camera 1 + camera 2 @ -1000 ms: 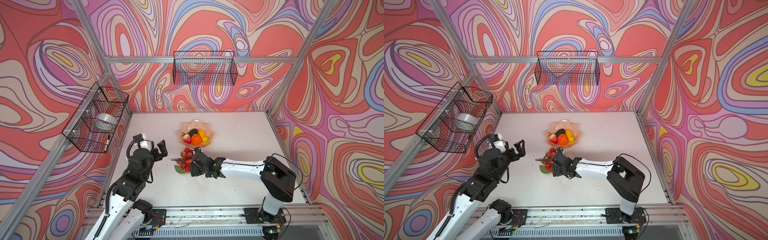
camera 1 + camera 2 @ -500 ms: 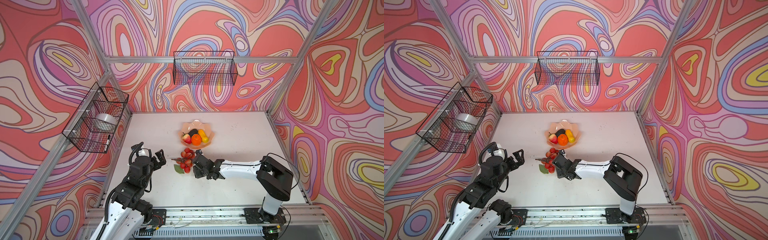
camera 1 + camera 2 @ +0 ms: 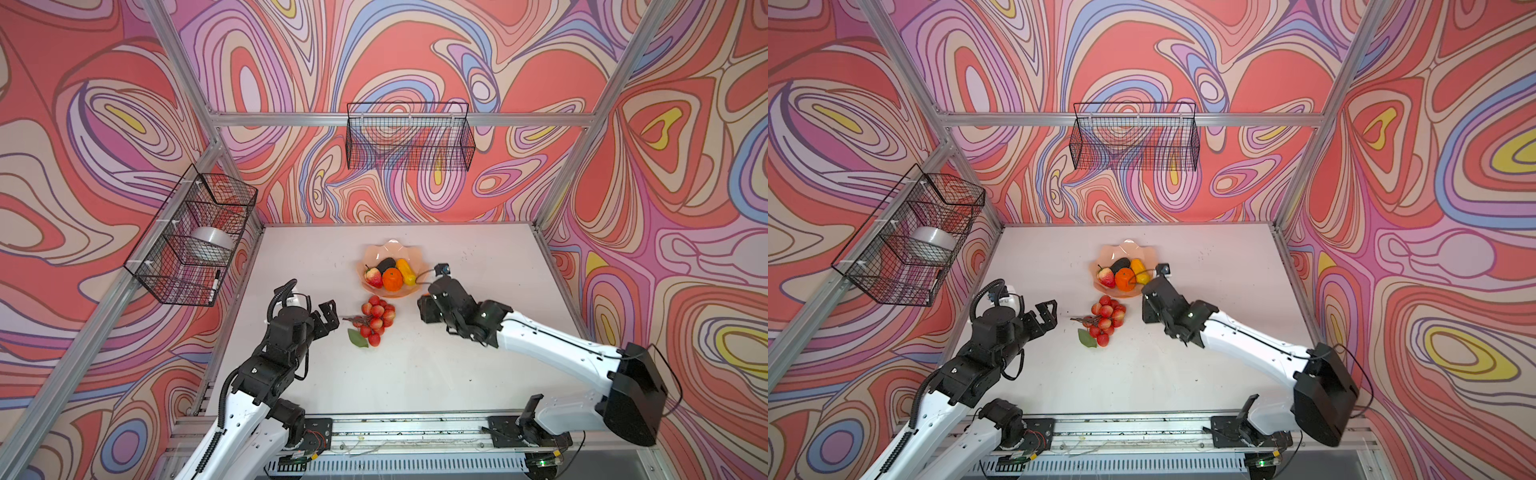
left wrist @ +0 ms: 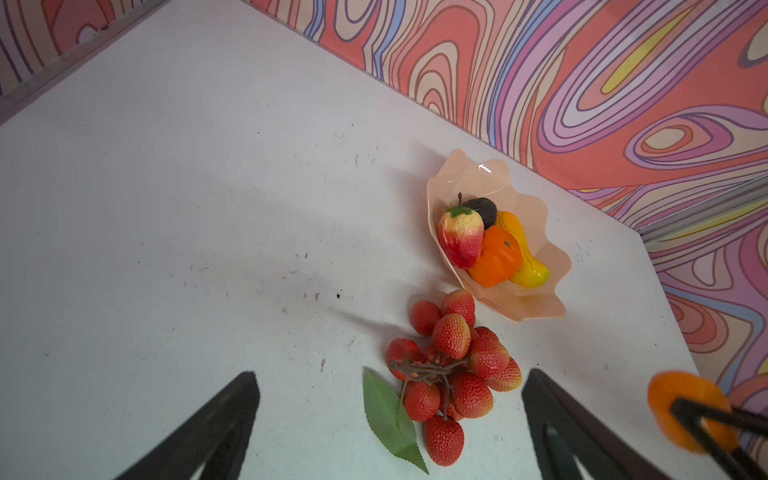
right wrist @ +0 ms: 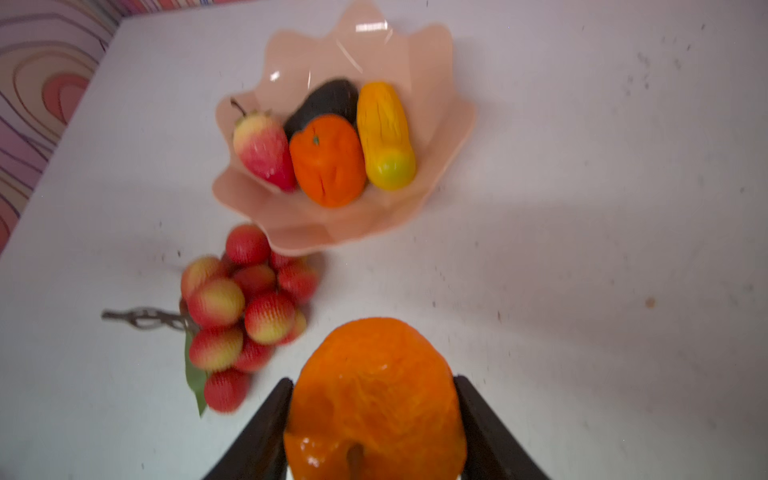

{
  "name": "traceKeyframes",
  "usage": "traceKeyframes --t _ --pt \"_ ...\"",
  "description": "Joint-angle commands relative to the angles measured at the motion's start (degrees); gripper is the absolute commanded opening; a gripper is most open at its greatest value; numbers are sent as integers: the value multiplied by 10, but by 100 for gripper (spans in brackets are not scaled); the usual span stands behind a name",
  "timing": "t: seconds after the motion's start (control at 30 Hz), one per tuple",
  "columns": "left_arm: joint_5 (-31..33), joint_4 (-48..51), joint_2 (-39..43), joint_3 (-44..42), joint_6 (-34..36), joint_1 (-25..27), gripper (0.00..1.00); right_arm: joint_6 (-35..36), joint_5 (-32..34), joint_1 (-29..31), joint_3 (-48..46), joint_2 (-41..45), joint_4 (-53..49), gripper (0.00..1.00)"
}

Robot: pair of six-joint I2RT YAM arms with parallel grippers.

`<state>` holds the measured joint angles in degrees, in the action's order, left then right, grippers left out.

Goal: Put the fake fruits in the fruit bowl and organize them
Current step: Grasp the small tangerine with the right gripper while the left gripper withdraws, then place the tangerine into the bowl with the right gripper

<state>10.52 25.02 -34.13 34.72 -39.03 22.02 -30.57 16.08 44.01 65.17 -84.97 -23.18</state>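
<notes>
The peach-pink fruit bowl (image 3: 388, 247) (image 3: 1125, 248) (image 4: 478, 174) (image 5: 415, 50) holds an orange (image 3: 392, 279), a black avocado (image 3: 385, 264), a yellow-orange long fruit (image 3: 405, 271) and a red-yellow tapered fruit (image 3: 373, 277). In front of it the red grape-like bunch (image 3: 376, 318) (image 3: 1106, 318) (image 4: 453, 357) (image 5: 245, 307) lies on the table. My right gripper (image 3: 424, 307) (image 5: 372, 382) is shut on a second orange (image 5: 374, 395) (image 4: 681, 399), raised just right of the bunch. Left of the bunch, my left gripper (image 3: 330, 316) (image 4: 390, 376) stands open and holds nothing.
A black wire basket (image 3: 409, 137) hangs on the back wall. Another wire basket (image 3: 191, 237) on the left wall holds a white bowl (image 3: 212, 241) and a marker. Aluminium frame posts and patterned walls close in the white table (image 3: 457, 374).
My right gripper closed on the orange beside the bunch and carried it up and to the right. The left gripper dropped slightly nearer the bunch, staying open.
</notes>
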Motion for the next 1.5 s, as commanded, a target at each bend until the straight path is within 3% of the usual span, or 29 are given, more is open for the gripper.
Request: traceKeyframes --t 0.0,0.17,0.43,0.6,1.03,1.1,1.27,1.47 --pt "-24 -7 16 -5 3 -3 100 84 -30 -25 114 -111 7 37" --pt "-40 3 27 -5 8 -3 100 168 -8 -52 294 -261 -34 37" --pt "-37 1 36 -13 4 -4 100 192 -31 -99 452 -397 -61 37" --pt "-37 -1 30 -13 7 -4 100 171 -60 -134 452 -424 -63 37" --pt "-41 -3 14 -10 10 -4 100 152 -84 -142 393 -437 -44 43" --pt "-39 -2 17 -11 11 -3 100 150 -82 -143 390 -438 -45 47" --pt "-36 3 20 -10 11 -4 100 147 -84 -148 398 -441 -56 68" --pt "-34 6 23 -9 13 -3 100 146 -89 -149 384 -393 -54 75"
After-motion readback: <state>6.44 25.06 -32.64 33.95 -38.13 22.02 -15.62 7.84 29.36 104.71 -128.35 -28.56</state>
